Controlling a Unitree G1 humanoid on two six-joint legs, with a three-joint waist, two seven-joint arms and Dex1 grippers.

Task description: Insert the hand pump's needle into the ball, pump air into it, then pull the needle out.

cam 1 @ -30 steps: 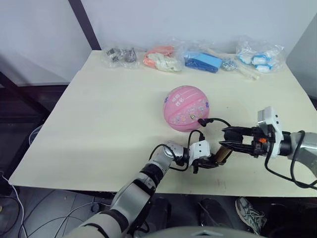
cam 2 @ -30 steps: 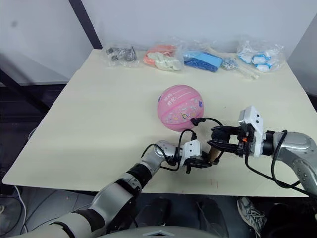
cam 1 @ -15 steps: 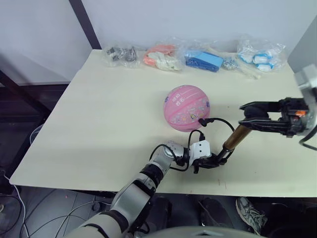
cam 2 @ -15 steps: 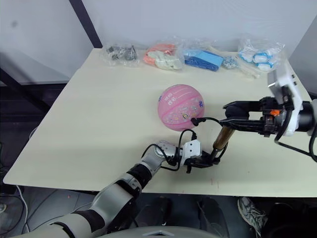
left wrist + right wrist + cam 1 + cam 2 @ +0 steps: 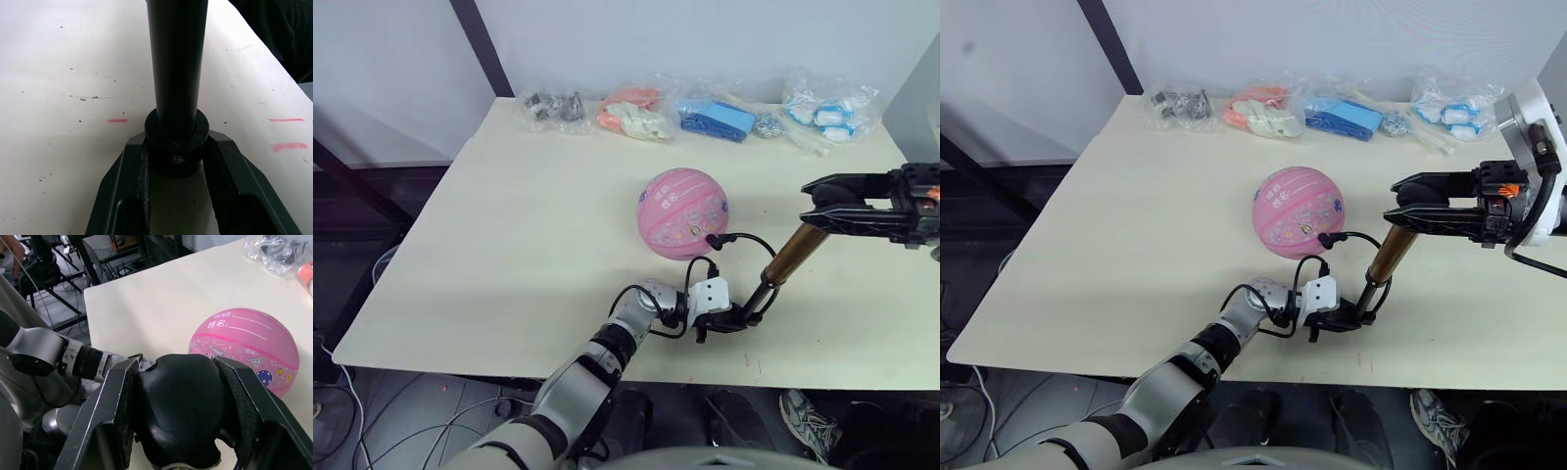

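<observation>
The right pincer (image 5: 1398,213) is gripping the hand pump (image 5: 1383,257) handle, the left pincer (image 5: 1359,315) its base; hard pumping could yank the needle (image 5: 1323,238) from the ball (image 5: 1293,211).

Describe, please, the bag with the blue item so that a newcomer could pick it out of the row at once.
Start at the cream table and look past the pink ball to the row of clear plastic bags along the far edge. The bag with the blue item lies third from the robot's left, between the bag of orange and pale pieces and the bag of white and blue pieces. It alone holds one solid, flat, dark-blue piece.
</observation>
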